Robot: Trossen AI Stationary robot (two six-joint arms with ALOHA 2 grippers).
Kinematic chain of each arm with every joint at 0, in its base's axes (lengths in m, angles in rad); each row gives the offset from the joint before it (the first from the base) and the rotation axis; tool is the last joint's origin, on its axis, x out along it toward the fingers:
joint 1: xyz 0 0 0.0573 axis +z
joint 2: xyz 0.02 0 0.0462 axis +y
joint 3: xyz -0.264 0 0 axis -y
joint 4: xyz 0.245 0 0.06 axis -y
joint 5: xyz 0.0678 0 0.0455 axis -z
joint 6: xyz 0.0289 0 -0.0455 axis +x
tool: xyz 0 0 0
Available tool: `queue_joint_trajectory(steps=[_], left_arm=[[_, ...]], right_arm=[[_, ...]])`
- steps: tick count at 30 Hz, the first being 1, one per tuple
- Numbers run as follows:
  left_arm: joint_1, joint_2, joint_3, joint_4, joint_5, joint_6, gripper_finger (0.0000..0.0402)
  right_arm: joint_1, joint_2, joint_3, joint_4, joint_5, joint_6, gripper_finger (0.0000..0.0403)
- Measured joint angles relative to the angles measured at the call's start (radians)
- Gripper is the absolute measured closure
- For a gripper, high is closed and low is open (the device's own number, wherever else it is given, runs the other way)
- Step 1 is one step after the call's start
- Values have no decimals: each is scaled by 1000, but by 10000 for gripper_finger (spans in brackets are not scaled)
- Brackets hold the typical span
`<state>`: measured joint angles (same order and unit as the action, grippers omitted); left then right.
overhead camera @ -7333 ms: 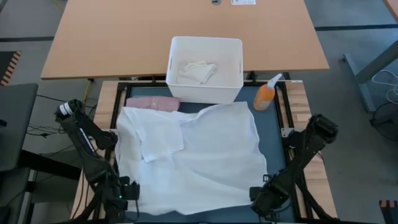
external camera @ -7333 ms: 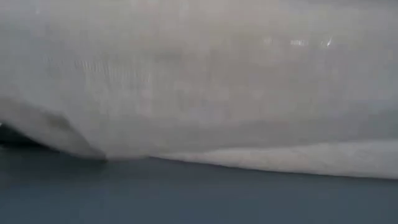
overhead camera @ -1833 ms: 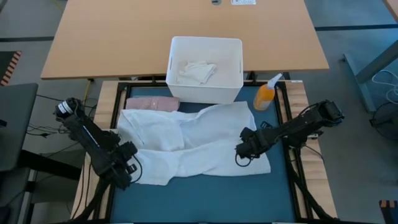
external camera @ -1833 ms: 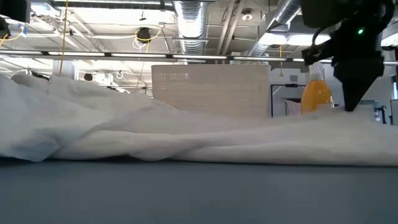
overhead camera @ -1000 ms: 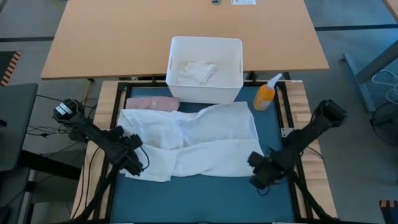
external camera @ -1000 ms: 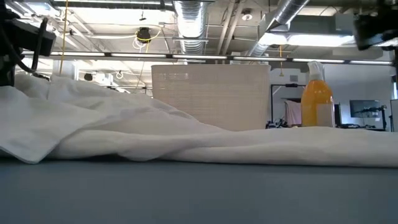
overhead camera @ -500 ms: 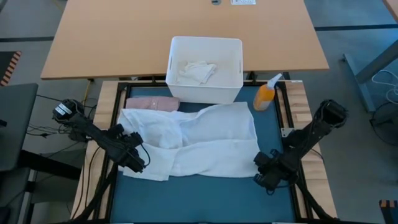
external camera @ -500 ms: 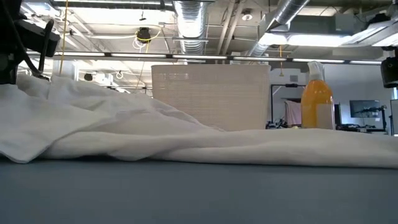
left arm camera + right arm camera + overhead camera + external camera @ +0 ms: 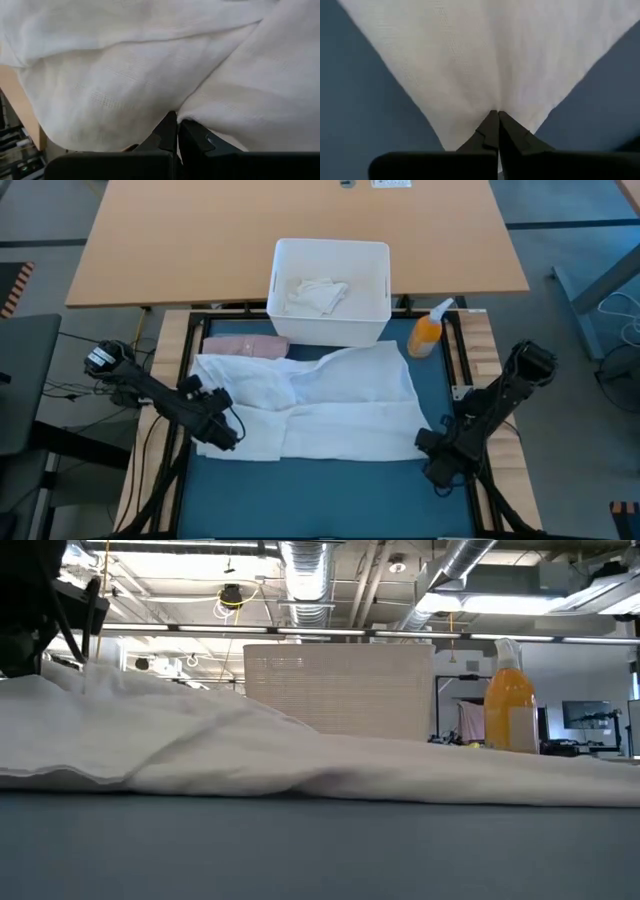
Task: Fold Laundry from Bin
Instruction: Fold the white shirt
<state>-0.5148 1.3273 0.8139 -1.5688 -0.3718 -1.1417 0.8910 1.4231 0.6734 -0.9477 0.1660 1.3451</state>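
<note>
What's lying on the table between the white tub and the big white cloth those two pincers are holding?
Seen from above, a folded pink garment lies between the white tub and the white cloth's left part; toward the right, nothing lies between them.

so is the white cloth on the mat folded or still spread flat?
Partly folded. The white cloth lies doubled over itself across the mat, layers overlapping unevenly; left gripper and right gripper pinch its near corners.

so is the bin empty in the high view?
No, the bin holds a crumpled white cloth piece.
</note>
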Motion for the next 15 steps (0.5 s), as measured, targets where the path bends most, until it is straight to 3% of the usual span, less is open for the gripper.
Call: queue_joint_trajectory(steps=[9,15], left_arm=[[59,0,0,50,60,139,401],[59,0,0,127,66,204,397]], right_arm=[[-23,-1,162,-178,78,-114,358],[-41,-2,210,-155,96,-177,357]])
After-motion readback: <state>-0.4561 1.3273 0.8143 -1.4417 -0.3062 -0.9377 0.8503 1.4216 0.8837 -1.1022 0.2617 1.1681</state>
